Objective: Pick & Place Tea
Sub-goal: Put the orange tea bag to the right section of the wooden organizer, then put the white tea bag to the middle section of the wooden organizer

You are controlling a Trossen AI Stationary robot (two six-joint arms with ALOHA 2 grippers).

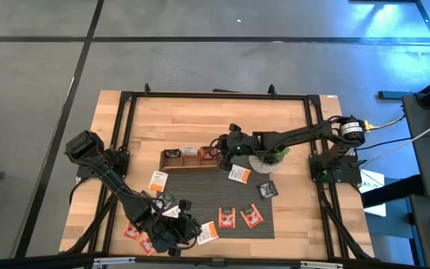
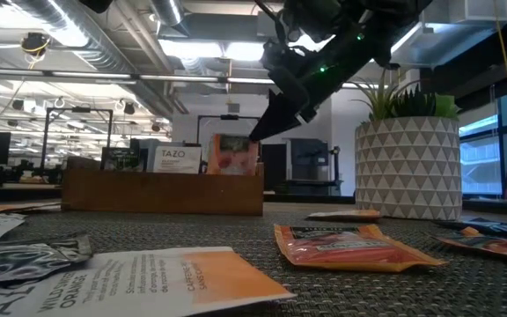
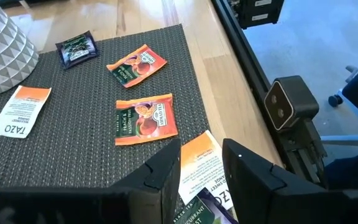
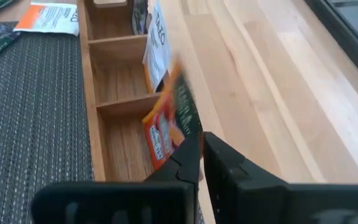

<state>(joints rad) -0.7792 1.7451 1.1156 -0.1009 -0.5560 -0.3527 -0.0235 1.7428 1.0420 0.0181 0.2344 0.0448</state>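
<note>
While the right gripper [image 4: 199, 163] hangs over the tray [image 1: 190, 158] near bench centre, its jaws stand a narrow slit apart just above an orange sachet [image 4: 166, 127] leaning in the tray's 3 o'clock end compartment; whether they touch it, cannot tell. Left gripper [image 3: 201, 163] sits at 7 o'clock, jaws part open over a white-orange sachet [image 3: 205, 163], holding nothing. Other sachets lie on the mat [image 1: 234, 200] at 5 o'clock.
</note>
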